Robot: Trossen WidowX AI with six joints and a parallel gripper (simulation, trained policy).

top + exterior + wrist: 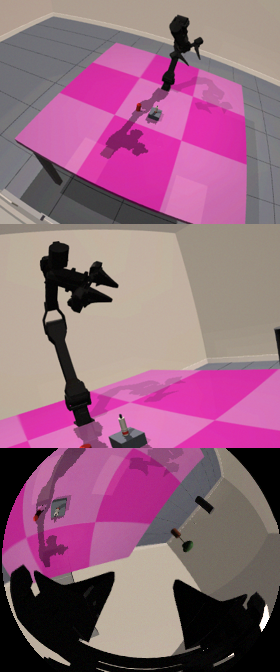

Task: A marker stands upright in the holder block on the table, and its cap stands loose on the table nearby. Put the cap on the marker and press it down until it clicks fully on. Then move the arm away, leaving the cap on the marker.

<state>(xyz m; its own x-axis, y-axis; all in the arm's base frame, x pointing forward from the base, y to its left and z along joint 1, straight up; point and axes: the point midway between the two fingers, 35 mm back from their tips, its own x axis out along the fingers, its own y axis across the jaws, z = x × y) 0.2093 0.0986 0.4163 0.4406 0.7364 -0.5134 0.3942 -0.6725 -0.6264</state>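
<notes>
The white marker (156, 109) (122, 423) stands upright in the grey holder block (154, 116) (137, 441) (62, 502), with its dark tip bare and a red band low on it. The red cap (139, 107) (36, 516) stands on the table beside the block, apart from the marker; only its top (85, 446) shows at the bottom edge of the exterior view. My gripper (194, 62) (114, 293) (145, 578) is open with nothing between its fingers. It hangs high above the table, well away from both cap and marker.
The table (105, 86) has a pink and magenta checkered top. The arm's base (167, 79) (83, 416) stands behind the block. Shadows of the arm fall across the cap and block area. A wall stands behind the arm.
</notes>
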